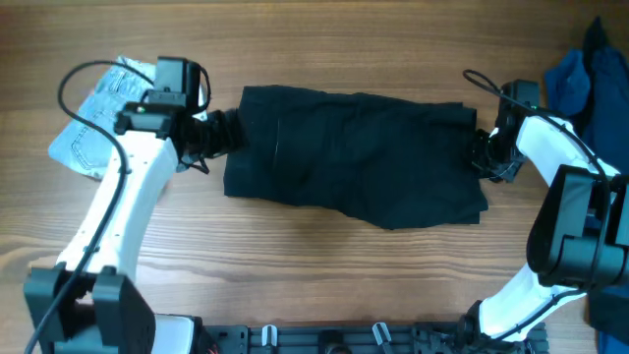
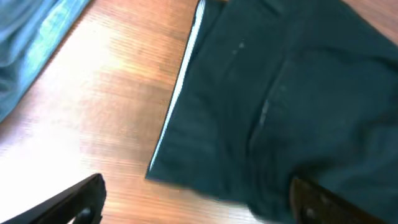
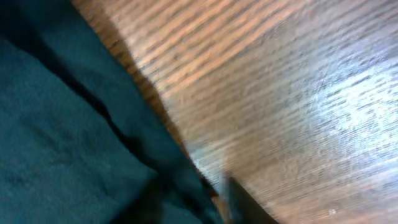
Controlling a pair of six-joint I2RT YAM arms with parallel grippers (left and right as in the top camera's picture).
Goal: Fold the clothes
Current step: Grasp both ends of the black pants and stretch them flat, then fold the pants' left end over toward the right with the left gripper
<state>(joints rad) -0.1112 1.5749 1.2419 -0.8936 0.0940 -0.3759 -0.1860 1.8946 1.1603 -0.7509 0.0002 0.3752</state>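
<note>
Black garment (image 1: pixel 354 152) lies spread flat across the middle of the desk (image 1: pixel 324 285), long side running left to right. It looks like shorts or trousers; seam and pocket lines show in the left wrist view. The lower edge is uneven and the right end is a bit bunched.

Left gripper (image 1: pixel 218 133) is at the garment's left edge, near the upper-left corner. The wrist view shows it spread wide: one finger (image 2: pixel 78 199) is over bare wood, the other is over the dark fabric, and the garment's edge and corner run between them. Nothing is held. The fingers touch neither the cloth nor the desk.

Right gripper (image 1: pixel 486 152) is at the garment's right edge, about mid-height, right against the fabric in the overhead view. Its wrist view is blurred: dark fabric fills the left side, wood grain the right, and two dark fingertips show at the bottom, beside the cloth edge. It is partly open; can't tell whether it has the fabric.

Other items: a light denim piece (image 1: pixel 93 123) lies at upper left, partly under the left arm and just apart from the black garment. A dark blue cloth (image 1: pixel 570 84) sits at the far upper right, behind the right arm.
</note>
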